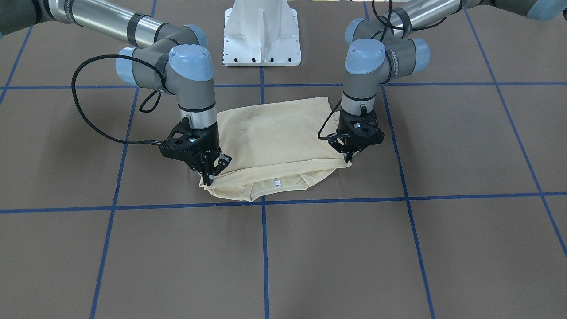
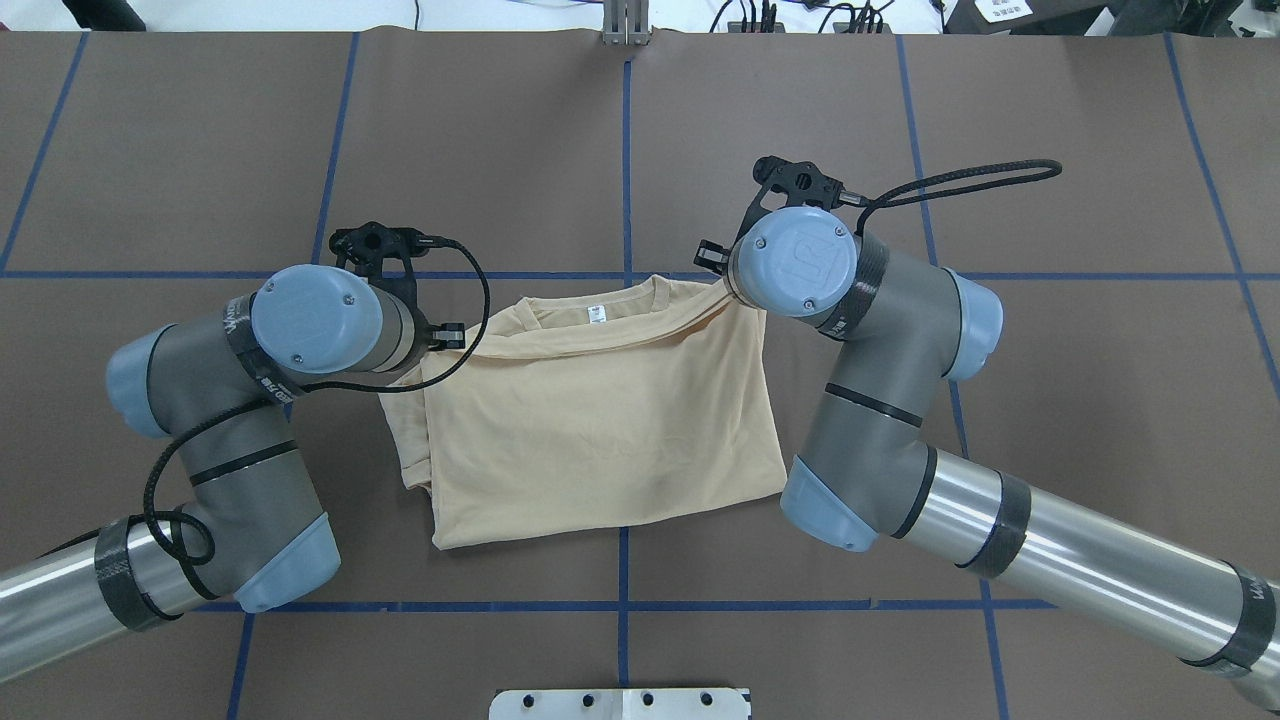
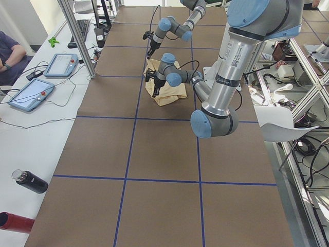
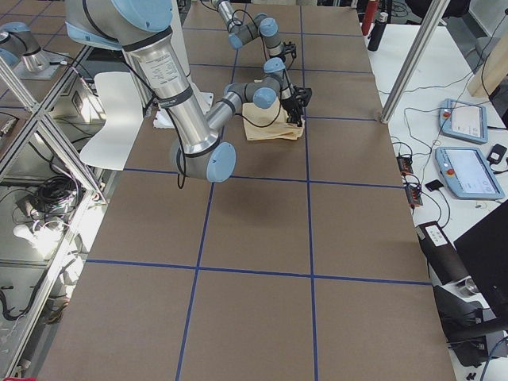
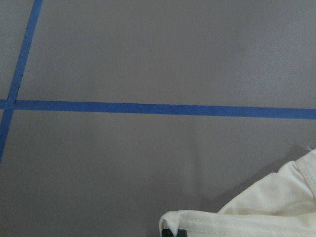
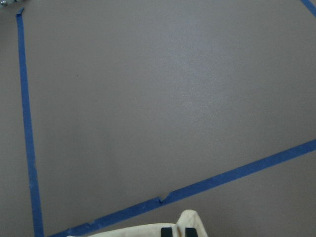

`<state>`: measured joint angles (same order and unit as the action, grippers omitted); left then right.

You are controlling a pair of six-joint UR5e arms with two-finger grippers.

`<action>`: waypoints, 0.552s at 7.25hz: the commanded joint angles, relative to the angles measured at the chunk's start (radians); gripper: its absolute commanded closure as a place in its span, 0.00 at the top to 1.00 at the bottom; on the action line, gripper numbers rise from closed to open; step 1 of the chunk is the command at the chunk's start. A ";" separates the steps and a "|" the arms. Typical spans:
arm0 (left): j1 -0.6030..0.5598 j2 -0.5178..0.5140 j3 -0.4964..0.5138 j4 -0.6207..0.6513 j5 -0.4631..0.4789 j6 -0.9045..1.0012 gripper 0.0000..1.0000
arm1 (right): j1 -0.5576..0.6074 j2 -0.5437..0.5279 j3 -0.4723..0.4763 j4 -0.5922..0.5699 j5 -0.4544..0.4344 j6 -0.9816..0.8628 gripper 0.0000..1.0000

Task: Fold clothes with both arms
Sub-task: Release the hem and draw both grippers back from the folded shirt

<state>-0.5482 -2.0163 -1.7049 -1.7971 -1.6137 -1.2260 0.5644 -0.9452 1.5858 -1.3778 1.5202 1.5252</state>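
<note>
A: Where's the shirt [image 2: 600, 430]?
B: Folded, middle of the table [image 2: 1080, 420]. Neck label [image 2: 596, 313] too small to read.
A: Grippers?
B: Left gripper [image 1: 348, 156] and right gripper [image 1: 209, 176] each pinch a collar-end corner. Right arm's cap [image 2: 805, 258] reads "UR".

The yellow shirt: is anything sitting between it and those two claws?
Nothing visible stands between them. The left gripper and the right gripper are each already pinching a corner of the shirt at its collar end.
</note>
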 commanded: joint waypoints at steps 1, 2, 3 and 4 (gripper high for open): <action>-0.006 0.002 -0.021 -0.016 -0.003 0.082 1.00 | 0.011 0.000 0.003 -0.001 0.011 -0.034 1.00; -0.009 0.025 -0.085 -0.016 -0.011 0.095 1.00 | 0.043 -0.003 0.020 -0.007 0.055 -0.092 1.00; -0.007 0.056 -0.140 -0.018 -0.014 0.091 1.00 | 0.073 -0.042 0.076 -0.009 0.119 -0.147 1.00; 0.008 0.103 -0.192 -0.025 -0.062 0.062 1.00 | 0.078 -0.125 0.154 -0.001 0.136 -0.201 1.00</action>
<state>-0.5512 -1.9600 -1.8342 -1.8158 -1.6387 -1.1455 0.6257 -0.9963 1.6631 -1.3836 1.6185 1.3885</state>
